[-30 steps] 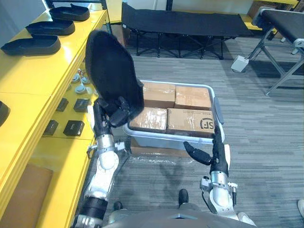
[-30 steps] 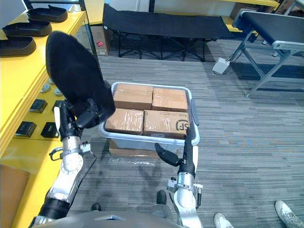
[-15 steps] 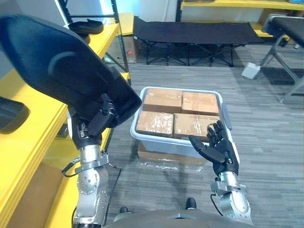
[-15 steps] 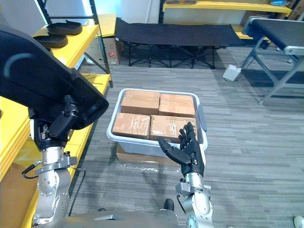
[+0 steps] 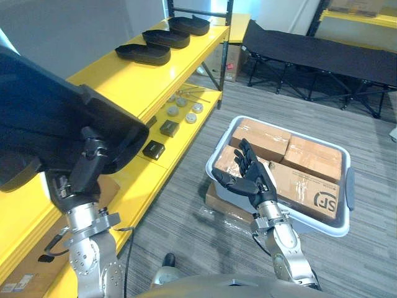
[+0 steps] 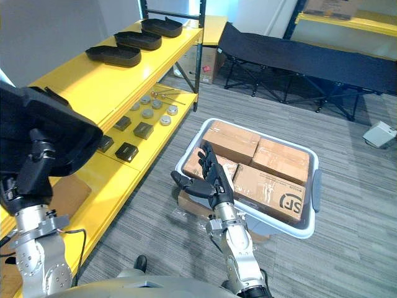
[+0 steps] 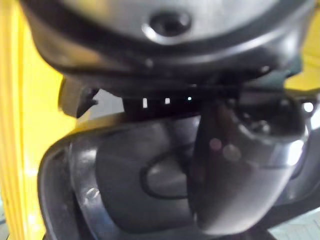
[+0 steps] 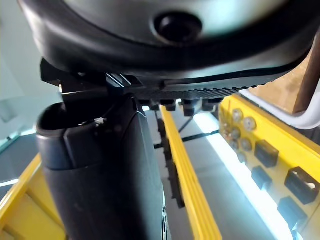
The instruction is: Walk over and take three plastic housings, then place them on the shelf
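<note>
**Yellow shelf (image 5: 121,79) at left, black plastic housing (image 5: 43,118) in the left hand (image 5: 84,171)**

Grey striped carpet runs between the shelf and a grey tub (image 5: 345,183) at centre right. At lower left the left hand is raised, fingers and thumb curled round the edge of the large housing, which covers the shelf's near end along the left edge of the frame. The right hand (image 5: 251,180) stands upright at centre with its fingers straight and spread. It holds nothing and partly covers the tub's cardboard boxes (image 5: 310,158). Three black housings (image 5: 166,39) lie in a row at upper left on the top tier. Small dark parts (image 5: 153,149) sit on the lower tier. A folding cot (image 5: 322,53) spans the upper right.
</note>
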Controlling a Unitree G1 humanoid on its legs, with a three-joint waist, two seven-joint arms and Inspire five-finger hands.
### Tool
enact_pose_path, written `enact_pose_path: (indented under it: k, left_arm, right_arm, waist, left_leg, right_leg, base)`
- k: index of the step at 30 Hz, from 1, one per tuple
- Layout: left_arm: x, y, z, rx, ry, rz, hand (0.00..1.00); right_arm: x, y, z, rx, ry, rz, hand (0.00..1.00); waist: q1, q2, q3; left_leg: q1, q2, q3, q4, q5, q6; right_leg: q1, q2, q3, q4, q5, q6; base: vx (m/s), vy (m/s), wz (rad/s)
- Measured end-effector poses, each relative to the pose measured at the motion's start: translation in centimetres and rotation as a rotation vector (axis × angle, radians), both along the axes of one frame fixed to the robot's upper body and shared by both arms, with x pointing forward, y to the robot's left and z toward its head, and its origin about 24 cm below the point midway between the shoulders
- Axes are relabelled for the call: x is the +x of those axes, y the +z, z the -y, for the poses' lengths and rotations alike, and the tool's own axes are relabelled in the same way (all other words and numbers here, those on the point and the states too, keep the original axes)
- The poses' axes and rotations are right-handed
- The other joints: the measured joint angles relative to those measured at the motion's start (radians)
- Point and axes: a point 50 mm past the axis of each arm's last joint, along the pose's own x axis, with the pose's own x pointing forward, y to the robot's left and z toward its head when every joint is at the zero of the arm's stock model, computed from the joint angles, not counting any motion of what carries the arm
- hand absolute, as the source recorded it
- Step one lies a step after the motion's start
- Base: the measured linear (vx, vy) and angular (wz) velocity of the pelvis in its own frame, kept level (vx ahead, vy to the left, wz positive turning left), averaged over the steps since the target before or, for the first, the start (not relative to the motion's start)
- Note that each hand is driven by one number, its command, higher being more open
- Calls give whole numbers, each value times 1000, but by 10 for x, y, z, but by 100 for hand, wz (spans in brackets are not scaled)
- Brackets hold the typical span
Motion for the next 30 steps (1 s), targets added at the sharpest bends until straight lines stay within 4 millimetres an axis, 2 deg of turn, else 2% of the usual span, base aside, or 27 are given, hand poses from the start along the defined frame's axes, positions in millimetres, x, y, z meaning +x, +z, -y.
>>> enact_pose_path:
  k: [4, 6, 7, 8, 9, 12, 14, 16, 17, 18, 19, 21, 23, 26, 30]
  left_arm:
    - [-6, -5, 2, 0, -46, -17, 0]
    - [-2, -4, 7, 5, -88, -7, 0]
    - [1, -3, 13, 13, -133, 6, 0]
    - [2, -3, 15, 19, -155, 10, 0]
    - [3, -3, 18, 29, -186, 12, 0]
    - [3, -4, 21, 36, -207, 6, 0]
    - [4, -3, 21, 43, -228, 11, 0]
    - [5, -4, 22, 73, -277, 4, 0]
    - [5, -4, 22, 76, -297, 4, 0]
    - [7, -4, 25, 78, -333, 11, 0]
    - [9, -2, 29, 88, -368, 21, 0]
    - [16, 1, 36, 99, -417, 44, 0]
    - [17, 2, 37, 97, -418, 50, 0]
    - [17, 0, 35, 72, -382, 40, 0]
    - [18, -1, 36, 50, -357, 28, 0]
  right_arm:
    - [3, 2, 1, 2, -16, 0, 100]
    - [0, -1, 3, 4, -28, -15, 100]
    - [-4, -5, 8, 2, -46, -32, 100]
    - [-6, -6, 10, -1, -55, -39, 100]
    - [-7, -7, 15, -9, -71, -43, 100]
    - [-7, -6, 16, -42, -56, -31, 100]
    - [-7, -6, 14, -37, -41, -22, 100]
    - [-7, -4, 13, -38, -51, -16, 100]
    - [-8, -3, 13, -39, -59, -12, 100]
    - [-8, -1, 15, -38, -81, 0, 100]
    - [-8, 0, 16, -39, -94, 11, 100]
    - [-8, 3, 17, -43, -100, 22, 100]
    - [-5, 6, 14, -60, -73, 40, 100]
    - [-1, 12, 7, -58, -4, 74, 100]
    - [-1, 13, 3, -61, 17, 81, 100]
  waist:
    - [-2, -1, 0]
    - [-22, -7, 4]
    - [-28, -9, 6]
    - [-31, -8, 8]
    - [-27, -7, 15]
    - [-22, -11, 19]
    - [-22, -13, 20]
    - [-34, -18, 28]
    - [-38, -18, 29]
    - [-40, -19, 29]
    - [-42, -20, 30]
    - [-51, -21, 37]
    - [-45, -20, 46]
    - [-41, -10, 56]
    - [-42, -14, 90]
  left_leg:
    - [-2, 2, 8, 1, 5, 6]
    - [-23, -9, 23, 1, 24, 30]
    - [-37, -10, 64, 2, 34, 58]
    - [-38, -11, 74, 1, 44, 63]
    - [-37, -17, 72, -3, 57, 48]
    - [-37, -46, 49, -27, 72, 53]
    - [-40, -57, 27, -38, 79, 55]
    - [-40, -80, -21, -36, 85, 56]
    - [-41, -87, -33, -36, 87, 57]
    - [-46, -97, -53, -38, 94, 58]
    - [-55, -105, -67, -43, 107, 58]
    - [-61, -115, -56, -61, 137, 64]
    - [-57, -104, -41, -61, 139, 64]
    - [-55, -88, -19, -61, 139, 62]
    - [-49, -87, 11, -49, 129, 66]
  right_leg:
    - [0, -1, -11, 16, -15, -7]
    - [18, -14, -59, 19, -30, 1]
    - [25, -27, -90, 36, -44, 8]
    - [28, -34, -103, 50, -50, 12]
    - [26, -47, -116, 82, -61, 21]
    - [23, -86, -139, 144, -106, 28]
    - [12, -99, -131, 192, -149, 23]
    - [3, -99, -54, 259, -226, 15]
    - [0, -99, -37, 277, -244, 9]
    - [-10, -99, -6, 305, -273, -8]
    - [-13, -99, 12, 318, -283, -13]
    - [-10, -98, 18, 324, -285, -2]
    - [-10, -89, 31, 320, -284, -1]
    - [-11, -73, 45, 293, -273, 20]
    - [-23, -87, 55, 334, -300, 20]
  base:
    - [-7, -1, 8]
    - [-31, 8, 62]
    - [-15, 24, 75]
    - [10, 40, 74]
    - [17, 44, 54]
    - [-2, 32, 41]
    - [-16, -1, 45]
    - [-13, -58, 62]
    - [-5, -68, 67]
    - [-3, -53, 65]
    - [-3, -72, 65]
    - [-20, -41, 63]
    - [-66, -33, 6]
    - [-76, -44, -22]
    - [-101, -7, -4]
